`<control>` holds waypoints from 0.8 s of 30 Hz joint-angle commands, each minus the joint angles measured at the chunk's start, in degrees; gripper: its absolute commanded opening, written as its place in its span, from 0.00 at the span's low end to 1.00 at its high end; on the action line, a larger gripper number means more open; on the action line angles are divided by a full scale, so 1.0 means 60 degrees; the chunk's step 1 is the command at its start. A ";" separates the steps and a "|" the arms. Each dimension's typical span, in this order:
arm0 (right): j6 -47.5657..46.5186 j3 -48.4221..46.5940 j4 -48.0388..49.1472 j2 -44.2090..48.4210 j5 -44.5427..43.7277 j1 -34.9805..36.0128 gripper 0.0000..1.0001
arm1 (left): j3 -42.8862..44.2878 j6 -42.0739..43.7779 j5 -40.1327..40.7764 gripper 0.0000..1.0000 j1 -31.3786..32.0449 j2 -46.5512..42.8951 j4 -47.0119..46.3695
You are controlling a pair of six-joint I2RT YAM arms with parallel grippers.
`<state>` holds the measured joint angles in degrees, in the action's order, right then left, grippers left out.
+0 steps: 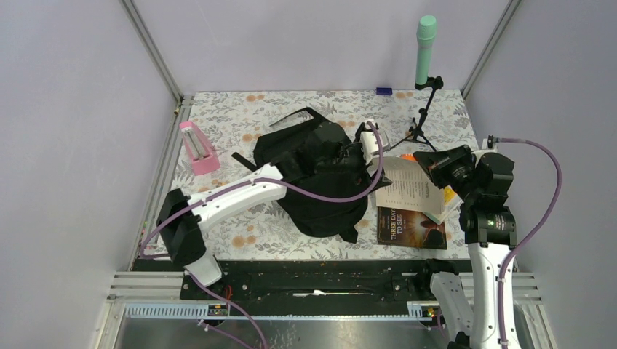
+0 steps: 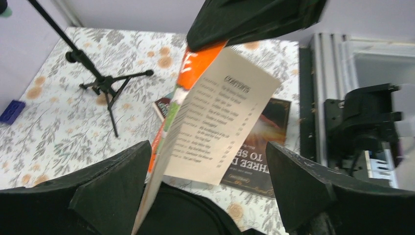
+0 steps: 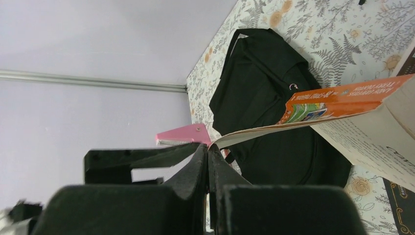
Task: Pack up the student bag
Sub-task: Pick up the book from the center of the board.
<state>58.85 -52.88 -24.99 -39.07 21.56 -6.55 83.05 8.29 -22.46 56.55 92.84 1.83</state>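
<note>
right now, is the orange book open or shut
Open. The orange book hangs from the right tool with its contents page fanned out and exposed.

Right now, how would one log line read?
left gripper: open, over bag | right gripper: shut on book | second book: on table

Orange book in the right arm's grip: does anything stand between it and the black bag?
Yes: the open left end effector sits by the student bag, between it and the orange book, and the left arm reaches over the bag. Nothing else shows between them.
</note>
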 commanded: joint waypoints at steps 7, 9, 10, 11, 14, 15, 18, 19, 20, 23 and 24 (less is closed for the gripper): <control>-0.0556 -0.1114 0.0298 0.0039 0.1141 0.0153 0.00 | 0.1203 0.1098 0.1318 0.87 0.0063 0.1081 0.0001; -0.0712 -0.1220 0.0102 -0.0012 0.1318 0.0154 0.00 | 0.1318 0.1165 0.1514 0.76 0.0137 0.1175 0.0125; -0.0781 -0.1246 0.0034 -0.0028 0.1378 0.0154 0.00 | 0.1349 0.1109 0.1487 0.68 0.0150 0.1194 0.0138; -0.0850 -0.1262 -0.0020 -0.0043 0.1399 0.0157 0.00 | 0.1355 0.1064 0.1425 0.58 0.0181 0.1177 0.0110; -0.1028 -0.1215 -0.0058 -0.0110 0.1400 0.0168 0.00 | 0.1229 0.1033 0.1391 0.24 0.0304 0.1092 -0.0165; -0.1064 -0.1198 -0.0054 -0.0165 0.1421 0.0168 0.00 | 0.1195 0.1047 0.1460 0.15 0.0354 0.1061 -0.0214; -0.1346 -0.1218 -0.0024 -0.0379 0.1540 0.0168 0.03 | 0.1203 0.1098 0.1829 0.00 0.0494 0.0902 -0.0224; -0.1424 -0.1220 -0.0017 -0.0431 0.1523 0.0168 0.07 | 0.1203 0.1103 0.1956 0.00 0.0517 0.0816 -0.0243; -0.1513 -0.1239 -0.0010 -0.0492 0.1490 0.0168 0.13 | 0.1225 0.1076 0.2029 0.00 0.0533 0.0748 -0.0258; -0.1925 -0.1295 -0.0030 -0.0654 0.1290 0.0155 0.38 | 0.1829 0.0847 0.2111 0.00 0.0535 0.0716 0.0341; -0.2132 -0.1408 -0.0098 -0.0696 0.1173 0.0154 0.50 | 0.2241 0.0698 0.2120 0.00 0.0546 0.0802 0.0835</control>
<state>51.05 -57.63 -27.79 -42.59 28.03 -5.98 88.36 14.15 -11.92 59.35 100.33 6.48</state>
